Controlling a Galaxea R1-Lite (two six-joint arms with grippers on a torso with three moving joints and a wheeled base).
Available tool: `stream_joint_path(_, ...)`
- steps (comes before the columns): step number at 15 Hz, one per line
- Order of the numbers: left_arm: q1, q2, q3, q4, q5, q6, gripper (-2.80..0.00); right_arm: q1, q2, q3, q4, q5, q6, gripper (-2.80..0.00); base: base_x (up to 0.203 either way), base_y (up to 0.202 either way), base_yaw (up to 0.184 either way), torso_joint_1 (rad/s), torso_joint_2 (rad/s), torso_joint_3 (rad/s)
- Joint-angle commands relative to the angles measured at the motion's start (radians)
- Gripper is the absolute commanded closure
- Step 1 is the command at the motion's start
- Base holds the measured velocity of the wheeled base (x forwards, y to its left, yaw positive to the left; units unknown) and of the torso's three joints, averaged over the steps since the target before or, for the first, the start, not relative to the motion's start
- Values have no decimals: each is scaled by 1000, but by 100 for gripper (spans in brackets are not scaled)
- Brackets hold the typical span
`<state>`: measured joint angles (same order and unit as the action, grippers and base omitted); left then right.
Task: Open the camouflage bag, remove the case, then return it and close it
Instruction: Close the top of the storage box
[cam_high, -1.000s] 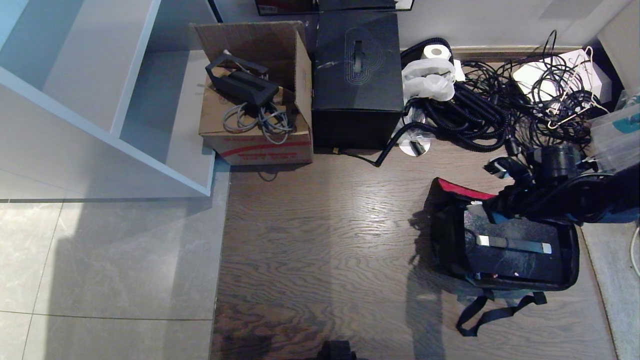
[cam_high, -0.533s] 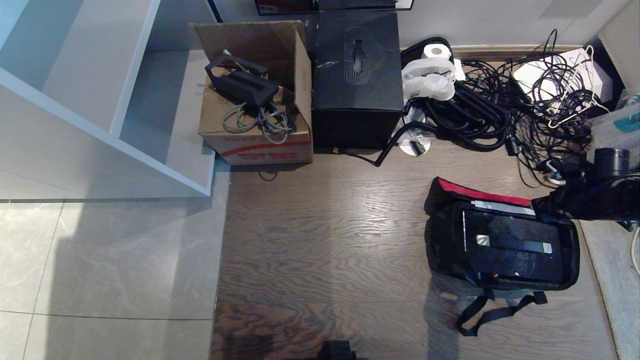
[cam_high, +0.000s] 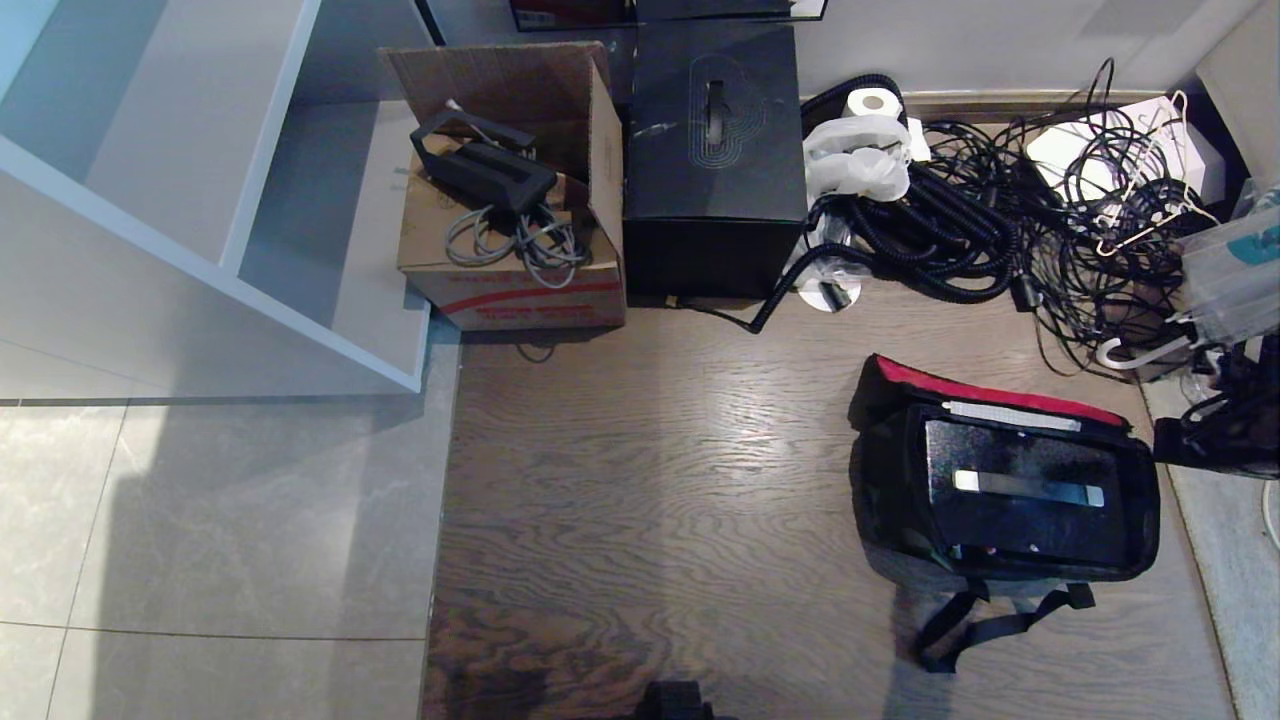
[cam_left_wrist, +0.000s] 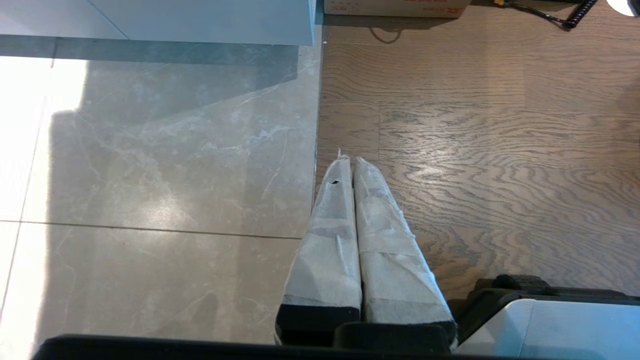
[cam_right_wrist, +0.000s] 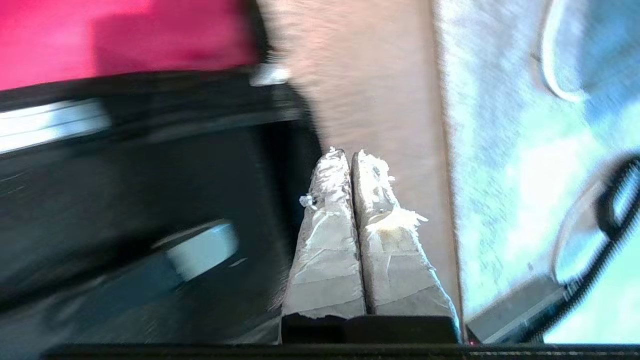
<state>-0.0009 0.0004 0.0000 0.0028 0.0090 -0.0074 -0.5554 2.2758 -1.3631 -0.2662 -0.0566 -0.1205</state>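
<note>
Now my right hand (cam_right_wrist: 350, 155), fingers pressed together and empty, has pulled clear to the open camouflage bag (cam_high: 880, 480)'s side; the case (cam_high: 1030, 495) sits inside, lid flap next.

Wood-grain floor (cam_high: 640, 480) beside grey tiles (cam_high: 200, 520), with clutter along the wall.

The camouflage bag (cam_high: 885, 480) sits on the wood at the right, lid thrown back to show red lining, its strap trailing on the boards toward the camera. Against the wall stand a cardboard box (cam_high: 520, 285) and, touching its right side, a taller black cube box (cam_high: 712, 190). Right of that lies a tangle of black cables (cam_high: 960, 240), with a toilet roll (cam_high: 872, 103) and a white plastic bag (cam_high: 855, 160) at its left edge. A white shelf unit (cam_high: 250, 250) stands on the tiles at the left, and a pale mat (cam_high: 1215, 560) covers the floor just right of the bag.
</note>
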Motion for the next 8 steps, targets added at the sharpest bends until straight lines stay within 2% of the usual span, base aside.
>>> stream_joint_path(1, -1, 0, 0, 0, 0, 0, 0, -19, 104, -31, -13, -48, 23, 0, 0, 0, 0, 0, 0, 0)
stream_joint_path(6, -1, 0, 0, 0, 0, 0, 0, -37, 220, -108, -33, -55, 78, 0, 0, 0, 0, 0, 0, 0)
stream_joint_path(7, -1, 0, 0, 0, 0, 0, 0, -36, 225, -104, -31, -45, 99, 0, 0, 0, 0, 0, 0, 0)
stream_joint_path(8, -1, 0, 0, 0, 0, 0, 0, -33, 225, -100, -32, 19, 151, 0, 0, 0, 0, 0, 0, 0)
